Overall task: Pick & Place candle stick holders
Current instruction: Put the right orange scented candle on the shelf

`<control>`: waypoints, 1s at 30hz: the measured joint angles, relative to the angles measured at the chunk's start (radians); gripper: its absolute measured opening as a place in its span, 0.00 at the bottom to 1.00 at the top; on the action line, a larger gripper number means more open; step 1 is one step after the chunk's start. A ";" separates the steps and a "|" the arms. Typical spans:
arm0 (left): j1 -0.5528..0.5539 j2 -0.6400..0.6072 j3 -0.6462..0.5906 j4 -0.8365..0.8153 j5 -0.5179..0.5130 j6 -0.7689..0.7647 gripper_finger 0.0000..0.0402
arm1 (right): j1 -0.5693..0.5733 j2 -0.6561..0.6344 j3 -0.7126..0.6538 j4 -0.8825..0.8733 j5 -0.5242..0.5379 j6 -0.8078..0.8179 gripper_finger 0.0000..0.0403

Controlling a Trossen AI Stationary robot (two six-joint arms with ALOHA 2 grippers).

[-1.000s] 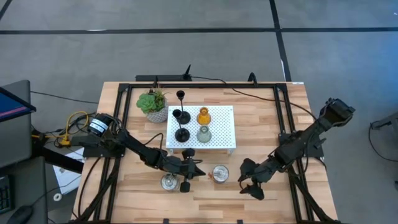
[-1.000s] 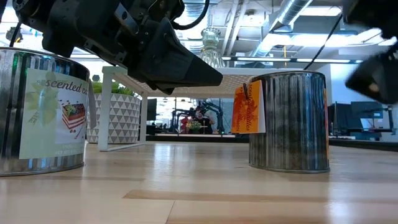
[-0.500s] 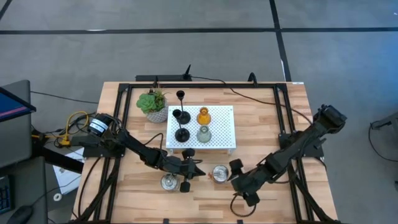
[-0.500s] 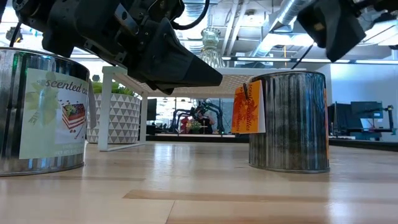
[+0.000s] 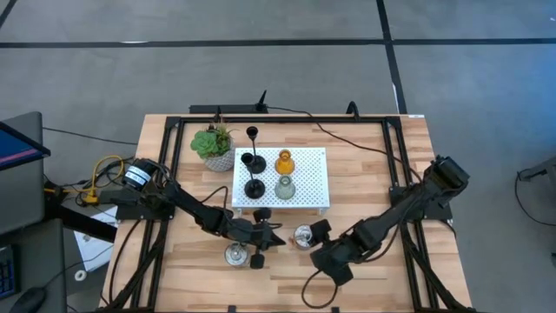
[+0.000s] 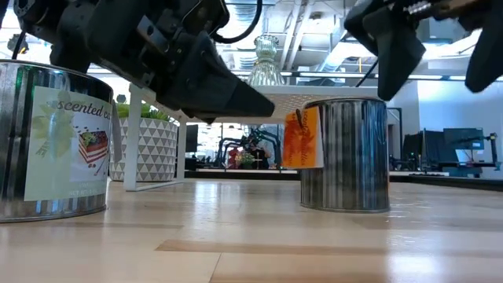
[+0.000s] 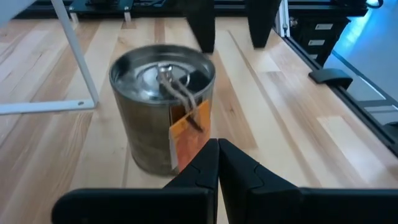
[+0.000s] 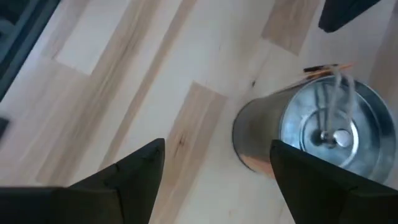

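A silvery metal tin [image 5: 303, 234] with an orange tag [image 6: 296, 140] stands on the table [image 5: 365, 165] just in front of the white platform [image 5: 311, 178]. The right gripper [image 5: 320, 239] hovers beside it, fingers spread wide, holding nothing. The left gripper [image 5: 280, 239] has its fingers pressed together, empty, near a second tin [image 6: 49, 141] labelled "scented".

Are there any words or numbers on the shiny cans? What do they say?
"scented ca": on the white picture label of the left silvery tin; the rest is cut off where the label curves away.
The orange tag on the other silvery tin has writing, but it is too blurred to read.
No numbers can be read anywhere.
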 joint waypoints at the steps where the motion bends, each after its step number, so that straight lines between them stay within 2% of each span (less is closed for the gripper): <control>1: 0.000 0.000 -0.005 0.000 0.000 0.000 0.02 | 0.000 -0.001 0.010 -0.013 0.000 -0.003 0.70; 7: 0.000 0.000 -0.025 -0.001 -0.002 -0.026 0.02 | -0.025 0.001 0.033 -0.012 0.045 -0.041 0.70; 13: 0.000 0.000 -0.033 0.003 -0.003 -0.059 0.02 | -0.077 0.003 0.013 0.002 0.045 -0.040 0.70; 19: -0.002 0.000 -0.033 0.006 -0.002 -0.060 0.02 | -0.110 0.001 0.015 0.014 -0.043 -0.014 0.70; 30: -0.002 0.000 -0.033 0.006 -0.002 -0.060 0.02 | -0.114 0.000 0.016 0.001 -0.076 0.032 0.70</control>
